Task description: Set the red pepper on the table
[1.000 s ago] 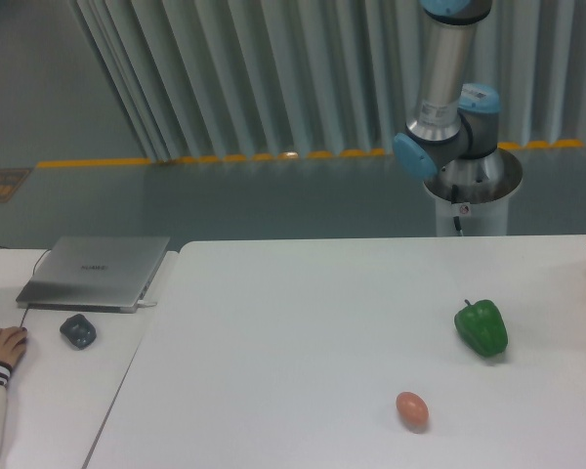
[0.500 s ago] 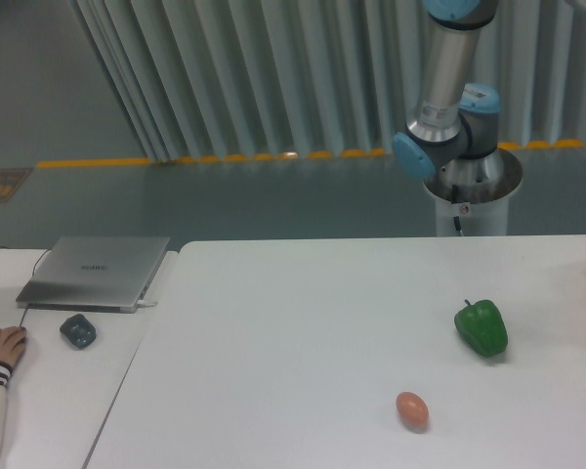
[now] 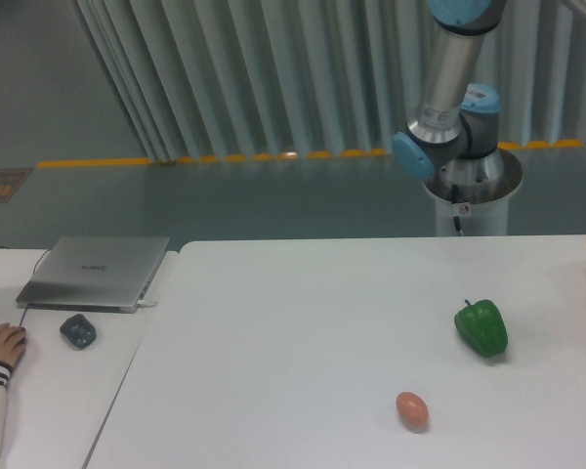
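Observation:
The red pepper is out of view. The large white table [image 3: 293, 332] fills the lower part of the camera view. Behind its far right edge stands the arm's base and lower links [image 3: 449, 127], rising out of the top of the frame. The gripper itself is above the frame and does not show.
A green bell pepper [image 3: 481, 327] lies on the table at the right. A small orange-pink egg-shaped thing [image 3: 412, 410] lies nearer the front. On a smaller desk at the left are a grey laptop [image 3: 96, 271], a dark small object [image 3: 78, 330] and a person's hand [image 3: 2, 345].
The arm's upright link has leaned slightly to the right at the top. Nothing on the table has moved.

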You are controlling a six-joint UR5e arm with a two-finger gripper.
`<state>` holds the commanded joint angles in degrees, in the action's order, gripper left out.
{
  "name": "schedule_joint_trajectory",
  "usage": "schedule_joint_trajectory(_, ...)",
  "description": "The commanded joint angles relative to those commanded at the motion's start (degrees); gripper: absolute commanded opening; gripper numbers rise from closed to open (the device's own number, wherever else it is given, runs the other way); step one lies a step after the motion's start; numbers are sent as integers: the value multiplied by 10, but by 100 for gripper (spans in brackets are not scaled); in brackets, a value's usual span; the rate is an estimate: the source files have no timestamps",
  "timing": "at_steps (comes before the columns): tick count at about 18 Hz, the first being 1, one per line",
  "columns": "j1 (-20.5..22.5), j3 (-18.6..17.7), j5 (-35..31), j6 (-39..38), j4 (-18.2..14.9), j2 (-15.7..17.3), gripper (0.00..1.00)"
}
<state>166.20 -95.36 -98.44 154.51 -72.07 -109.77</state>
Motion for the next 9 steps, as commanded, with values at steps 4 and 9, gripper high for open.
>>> schedule_joint_trajectory(4, 0, 0, 0, -1, 0, -4, 100)
schedule_joint_trajectory(9, -1, 0, 0, -3, 0, -9, 88)
